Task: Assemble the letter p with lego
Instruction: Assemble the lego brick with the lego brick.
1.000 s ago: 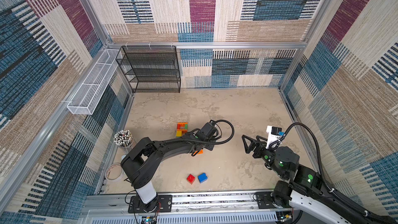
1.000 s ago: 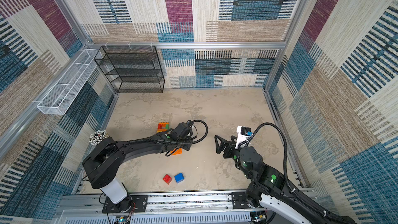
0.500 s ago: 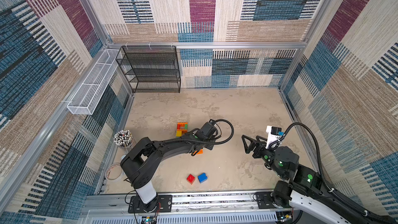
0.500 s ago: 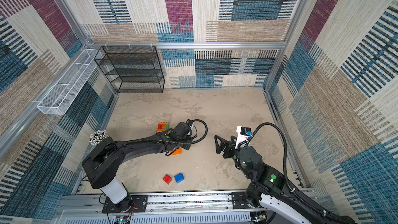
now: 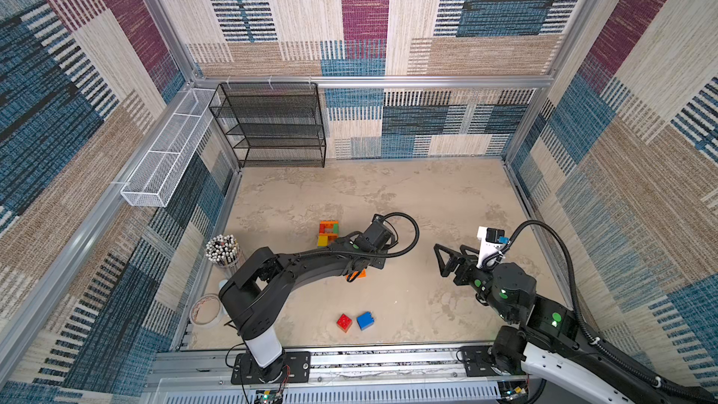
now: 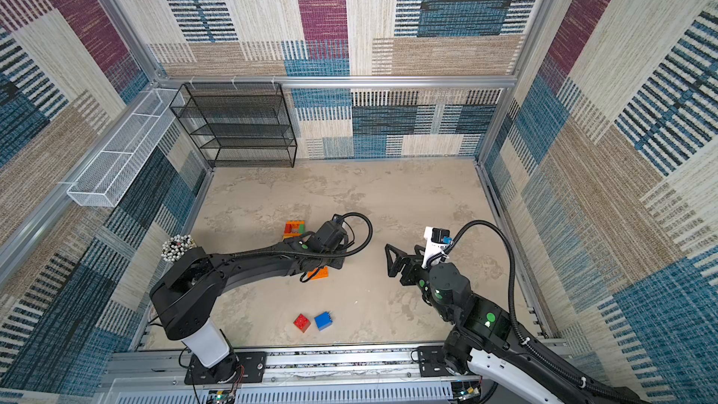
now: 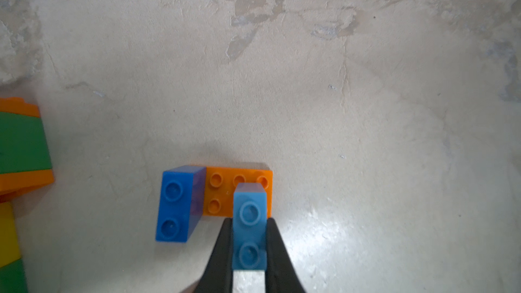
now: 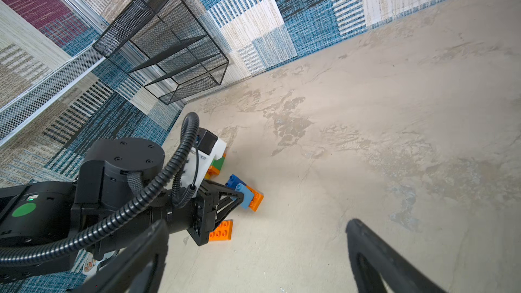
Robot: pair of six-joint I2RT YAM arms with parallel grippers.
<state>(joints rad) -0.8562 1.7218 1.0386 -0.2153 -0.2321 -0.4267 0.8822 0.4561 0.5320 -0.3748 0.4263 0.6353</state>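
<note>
My left gripper [image 7: 249, 222] is shut on a light blue brick [image 7: 249, 221], held tilted over one end of a studded orange brick [image 7: 225, 190]. A darker blue brick [image 7: 176, 204] sits on that orange brick's other end. In the right wrist view the light blue brick [image 8: 244, 196] leans on the orange brick [image 8: 256, 199]. A stack of orange, green and yellow lego [image 5: 327, 232] stands just beyond. A red brick [image 5: 344, 322] and a blue brick [image 5: 365, 320] lie loose near the front. To the right my right gripper [image 5: 450, 262] hovers open and empty.
A flat orange plate [image 8: 221, 231] lies under my left wrist. A black mesh shelf [image 5: 272, 126] stands at the back left. A white wire basket [image 5: 167, 153] hangs on the left wall. A cup of pens [image 5: 223, 250] and a tape roll [image 5: 206, 310] sit at the left edge.
</note>
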